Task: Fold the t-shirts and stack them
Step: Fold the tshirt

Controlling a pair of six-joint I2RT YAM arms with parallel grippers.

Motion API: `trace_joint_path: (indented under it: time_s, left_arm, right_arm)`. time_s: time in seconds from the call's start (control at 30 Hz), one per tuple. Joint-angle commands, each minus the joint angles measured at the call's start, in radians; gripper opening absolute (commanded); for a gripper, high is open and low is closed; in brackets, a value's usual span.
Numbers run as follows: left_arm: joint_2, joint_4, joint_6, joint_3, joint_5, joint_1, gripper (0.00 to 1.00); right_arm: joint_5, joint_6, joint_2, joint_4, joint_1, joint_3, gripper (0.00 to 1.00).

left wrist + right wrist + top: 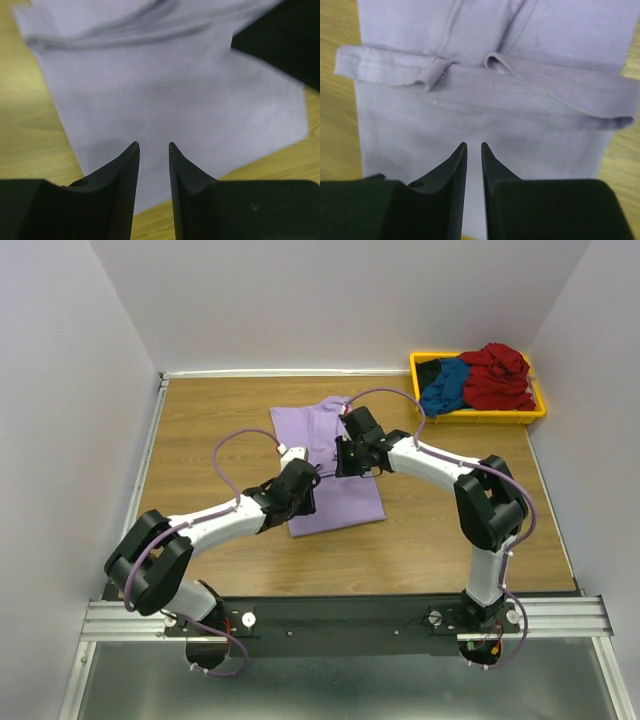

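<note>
Both reaching inward over the lavender t-shirt (345,502), left pincer (153,146) and right pincer (474,145) stand slightly apart.

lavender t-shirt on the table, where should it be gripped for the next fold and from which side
Probably its two near corners, coming straight down from above. The lavender cloth t-shirt lies flat as a long folded strip on the wooden table, and its near edge rests free on bare wood, so a pinch there could carry it toward the far end.
</note>
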Motion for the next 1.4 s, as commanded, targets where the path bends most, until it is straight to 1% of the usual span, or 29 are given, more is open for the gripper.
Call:
trace_joint_path:
  time_s: [0.0, 0.23, 0.27, 0.37, 0.53, 0.6, 0.67, 0.77, 0.87, 0.9, 0.93, 0.97, 1.0, 1.03, 1.07, 1.1, 1.13, 1.17, 1.2, 1.23, 1.27, 1.3, 1.33, 1.37]
  left_arm:
    - [0.066, 0.047, -0.083, -0.047, 0.069, -0.036, 0.36]
    - [0.062, 0.041, -0.123, -0.137, 0.060, -0.050, 0.35]
    - [0.060, 0.042, -0.126, -0.145, 0.057, -0.050, 0.34]
    - [0.048, 0.036, -0.141, -0.176, 0.051, -0.050, 0.34]
    - [0.016, 0.018, -0.161, -0.207, 0.028, -0.050, 0.34]
    - [0.007, -0.001, -0.160, -0.204, 0.011, -0.050, 0.34]
    - [-0.001, -0.019, -0.161, -0.199, -0.006, -0.048, 0.34]
    - [-0.036, -0.043, -0.167, -0.185, -0.038, -0.045, 0.34]
    - [-0.116, -0.059, -0.172, -0.165, -0.063, -0.033, 0.34]
    - [-0.175, -0.059, -0.175, -0.162, -0.069, -0.027, 0.34]
    - [-0.208, -0.056, -0.176, -0.161, -0.072, -0.024, 0.34]
    - [-0.240, -0.039, -0.175, -0.162, -0.070, -0.021, 0.34]
    - [-0.271, -0.027, -0.173, -0.168, -0.063, -0.016, 0.34]
    - [-0.323, -0.013, -0.172, -0.182, -0.049, -0.007, 0.34]
    - [-0.343, 0.019, -0.172, -0.194, -0.010, -0.002, 0.34]
    - [-0.370, 0.038, -0.170, -0.219, 0.017, 0.007, 0.34]
    - [-0.377, 0.059, -0.172, -0.234, 0.047, 0.009, 0.34]
    - [-0.378, 0.102, -0.176, -0.251, 0.110, 0.010, 0.34]
    - [-0.371, 0.120, -0.184, -0.268, 0.136, 0.010, 0.34]
    - [-0.362, 0.134, -0.192, -0.286, 0.153, 0.012, 0.34]
    - [-0.352, 0.150, -0.202, -0.326, 0.185, 0.013, 0.34]
    - [-0.342, 0.185, -0.213, -0.349, 0.202, 0.016, 0.33]
    - [-0.331, 0.209, -0.236, -0.374, 0.213, 0.018, 0.32]
    - [-0.325, 0.261, -0.253, -0.424, 0.232, 0.021, 0.31]
  right_arm:
    - [-0.023, 0.046, 0.071, 0.092, -0.001, -0.008, 0.24]
    - [0.041, 0.019, 0.170, 0.107, -0.001, 0.085, 0.24]
    - [0.090, 0.014, 0.182, 0.109, -0.003, 0.098, 0.24]
    - [0.150, -0.004, 0.223, 0.110, -0.004, 0.162, 0.24]
    - [0.199, -0.047, 0.289, 0.113, -0.030, 0.300, 0.25]
    - [0.169, -0.058, 0.332, 0.109, -0.058, 0.392, 0.25]
    - [0.089, -0.058, 0.345, 0.098, -0.076, 0.459, 0.27]
    - [0.049, -0.038, 0.308, 0.098, -0.081, 0.444, 0.28]
    - [-0.109, 0.017, 0.218, 0.101, -0.106, 0.339, 0.28]
    - [-0.145, 0.035, 0.164, 0.118, -0.110, 0.256, 0.28]
    - [-0.179, 0.041, 0.127, 0.130, -0.115, 0.210, 0.28]
    - [-0.257, 0.046, 0.093, 0.150, -0.121, 0.163, 0.28]
    - [-0.297, 0.054, 0.017, 0.199, -0.123, 0.048, 0.28]
    - [-0.334, 0.061, -0.020, 0.222, -0.124, -0.002, 0.28]
    - [-0.415, 0.072, -0.055, 0.271, -0.126, -0.064, 0.29]
    - [-0.466, 0.098, -0.126, 0.306, -0.127, -0.176, 0.30]
    - [-0.512, 0.121, -0.158, 0.343, -0.129, -0.245, 0.30]
    - [-0.588, 0.144, -0.196, 0.441, -0.129, -0.308, 0.31]
    - [-0.629, 0.199, -0.226, 0.496, -0.129, -0.371, 0.32]
    - [-0.659, 0.222, -0.250, 0.550, -0.130, -0.442, 0.33]
    - [-0.690, 0.245, -0.292, 0.599, -0.132, -0.555, 0.34]
    - [-0.704, 0.267, -0.304, 0.698, -0.136, -0.620, 0.34]
    - [-0.718, 0.313, -0.313, 0.756, -0.142, -0.673, 0.34]
    - [-0.730, 0.331, -0.310, 0.844, -0.158, -0.767, 0.35]
